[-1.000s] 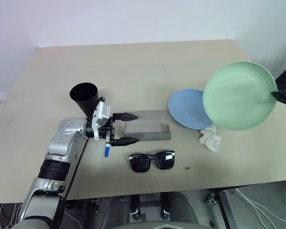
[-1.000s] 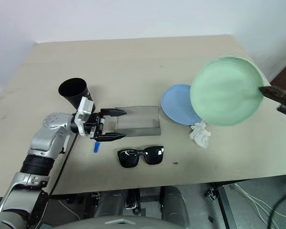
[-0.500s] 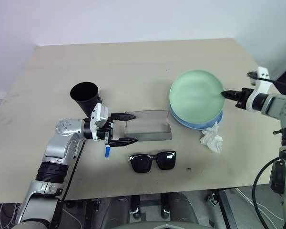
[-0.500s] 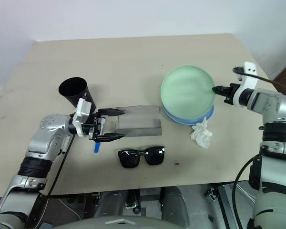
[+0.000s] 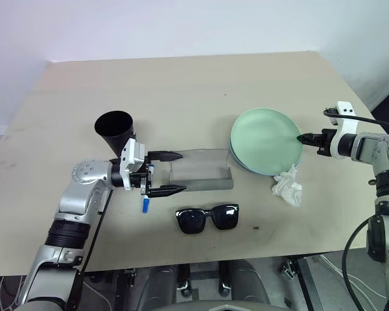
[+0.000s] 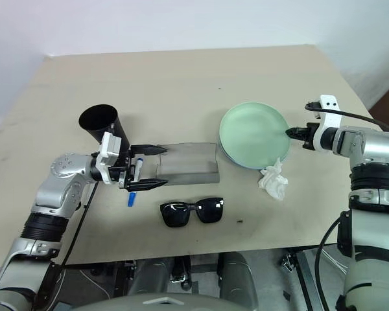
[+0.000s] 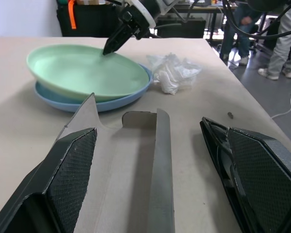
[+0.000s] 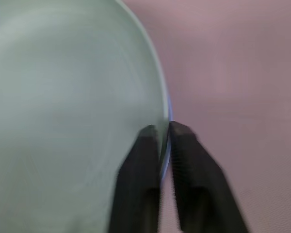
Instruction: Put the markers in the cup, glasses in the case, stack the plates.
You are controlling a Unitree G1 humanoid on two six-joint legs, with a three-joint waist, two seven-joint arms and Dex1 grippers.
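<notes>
Cup [image 5: 115, 131] of matte black stood at the left of the wooden table [image 5: 181, 91], tilted a little, and just in front of it the left gripper [image 5: 175, 173] hung level with its fingers spread wide on nothing, pointing at the near end of the open grey case [image 5: 201, 173], as it had a second before. One marker's blue cap [image 5: 144, 207] peeked out beneath that gripper; the rest of it, and the other marker, I could not make out. Black sunglasses [image 5: 207, 218] lay folded open on the table just in front of the case, not yet inside it. Further right, the mint green plate [image 5: 266, 140] had come down: a second earlier it was held up in the air, tilted toward the camera, and now it rested at a slant on the light blue plate [image 7: 87, 102], whose rim showed beneath it. Crumpled white tissue [image 5: 287, 188] lay just beside the stack. The right gripper [image 5: 305, 138] was at the green plate's far-right rim, its fingers a narrow gap apart astride the edge, apparently letting go. Stacking therefore looked nearly done, leaving the markers and sunglasses to handle.
</notes>
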